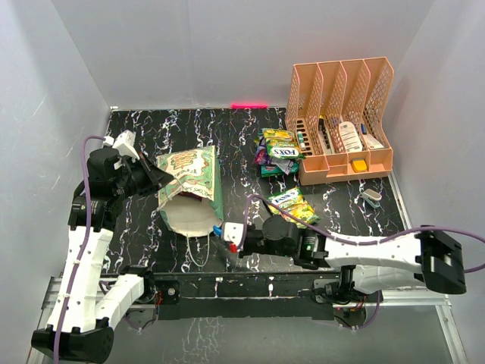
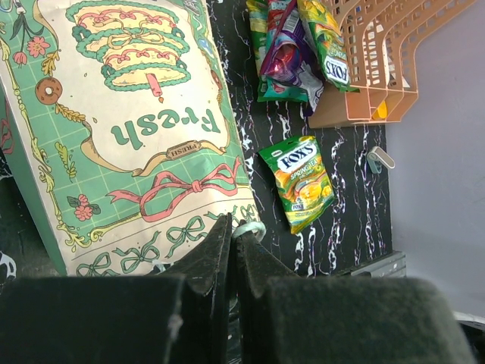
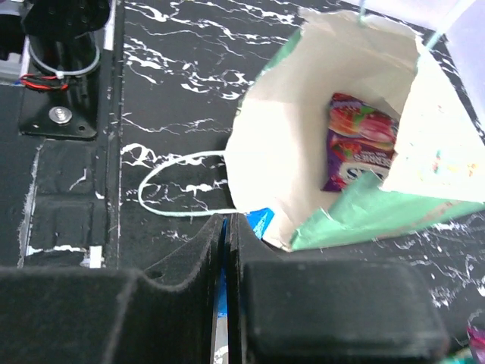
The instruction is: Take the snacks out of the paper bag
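The mint-green paper bag [image 1: 191, 182] lies on its side with its mouth toward the near edge. My left gripper [image 1: 164, 180] is at the bag's left side. In the left wrist view it [image 2: 236, 229] is shut on a pale string handle loop [image 2: 250, 227] at the bag's [image 2: 129, 129] edge. My right gripper [image 1: 228, 236] is just outside the bag mouth, shut on a blue packet [image 3: 260, 221]. A purple-pink packet [image 3: 358, 144] lies inside the bag [image 3: 288, 152]. A green-yellow FOX'S packet [image 1: 292, 203] and a pile of packets [image 1: 276, 151] lie on the table.
The peach mesh organizer [image 1: 341, 114] with small bottles and boxes stands at the back right. A small grey object [image 1: 371, 197] lies in front of it. The bag's second string handle [image 3: 178, 186] lies looped on the black marbled table [image 1: 136, 243].
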Controlling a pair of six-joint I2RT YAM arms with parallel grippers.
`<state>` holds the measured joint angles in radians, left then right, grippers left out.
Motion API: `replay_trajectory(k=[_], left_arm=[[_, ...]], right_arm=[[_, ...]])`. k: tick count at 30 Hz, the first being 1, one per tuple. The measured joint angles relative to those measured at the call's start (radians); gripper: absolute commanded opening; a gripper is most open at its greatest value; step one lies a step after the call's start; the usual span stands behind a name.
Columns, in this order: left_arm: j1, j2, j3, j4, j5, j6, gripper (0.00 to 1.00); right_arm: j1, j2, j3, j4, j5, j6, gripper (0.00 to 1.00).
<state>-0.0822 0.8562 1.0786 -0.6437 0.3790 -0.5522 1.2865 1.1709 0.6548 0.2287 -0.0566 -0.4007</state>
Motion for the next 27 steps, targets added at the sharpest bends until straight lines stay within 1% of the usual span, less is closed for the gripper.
replay_trajectory(k=[3,7,12,16,19,27], left_arm=[[0.0,0.0,0.0,0.002,0.001,-0.002,0.0],[0.0,0.002,0.0,0.007,0.003,-0.002,0.0],[0.0,0.003,0.0,0.006,0.003,-0.002,0.0],[0.0,0.005,0.0,0.006,0.003,-0.002,0.0],[0.0,0.007,0.0,0.006,0.003,-0.002,0.0],[0.0,0.014,0.0,0.005,0.002,-0.001,0.0]], right_arm=[[-0.003,-0.064,-0.033,-0.006,0.061,0.011,0.07],[-0.034,-0.09,-0.047,-0.032,0.132,0.014,0.07],[-0.139,-0.111,-0.07,-0.064,0.17,0.0,0.07],[-0.279,-0.122,-0.092,-0.055,0.123,-0.02,0.07],[-0.374,-0.093,-0.097,-0.015,0.079,-0.032,0.07],[-0.469,0.119,-0.096,0.144,-0.038,-0.069,0.07]])
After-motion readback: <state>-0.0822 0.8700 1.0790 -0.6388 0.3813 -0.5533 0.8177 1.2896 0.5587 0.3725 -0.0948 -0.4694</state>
